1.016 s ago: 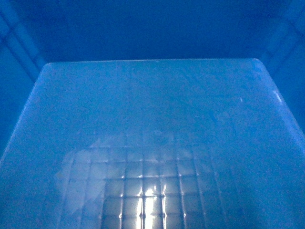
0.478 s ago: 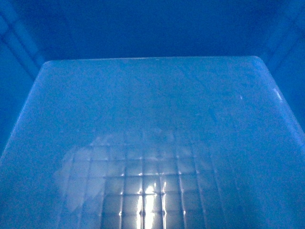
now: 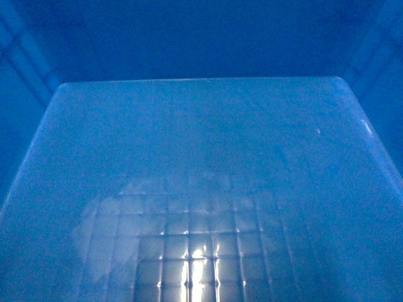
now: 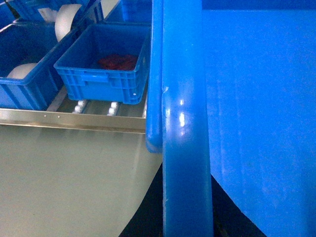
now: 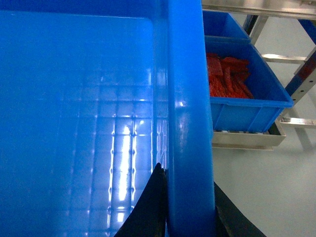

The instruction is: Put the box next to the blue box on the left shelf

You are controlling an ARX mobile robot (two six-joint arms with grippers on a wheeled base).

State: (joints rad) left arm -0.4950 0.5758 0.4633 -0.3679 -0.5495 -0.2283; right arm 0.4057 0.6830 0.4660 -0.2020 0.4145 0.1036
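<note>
**A:** Where's the box [image 3: 201,157] right now?

**B:** Carried between the two arms, tipped up so its grid floor fills the head view. Its rolled rim runs straight up both wrist views. The right hand [image 5: 190,217] is clamped on that rim, one dark finger inside the wall and one outside. The left hand [image 4: 170,197] sits under the opposite rim, but only dark shapes show beside it, so I can't tell whether it is closed.

**A:** And the left shelf [image 4: 74,120]?

**B:** Just beside the box's left wall. Its front edge and a few white rollers [image 4: 79,105] show, with a smaller blue bin [image 4: 106,61] resting at that edge, holding something red. More bins [image 4: 24,74] with white rolls stand further left.

**A:** What could go wrong?

**B:** My guess: the head camera is blinded by the box, so alignment depends on the wrists alone. The box wall could strike the smaller bin or catch the shelf's front edge. If the left grip is looser than the right, the box may twist or slip. On the right, another bin [image 5: 242,84] with red parts sits close to that rim too.
</note>
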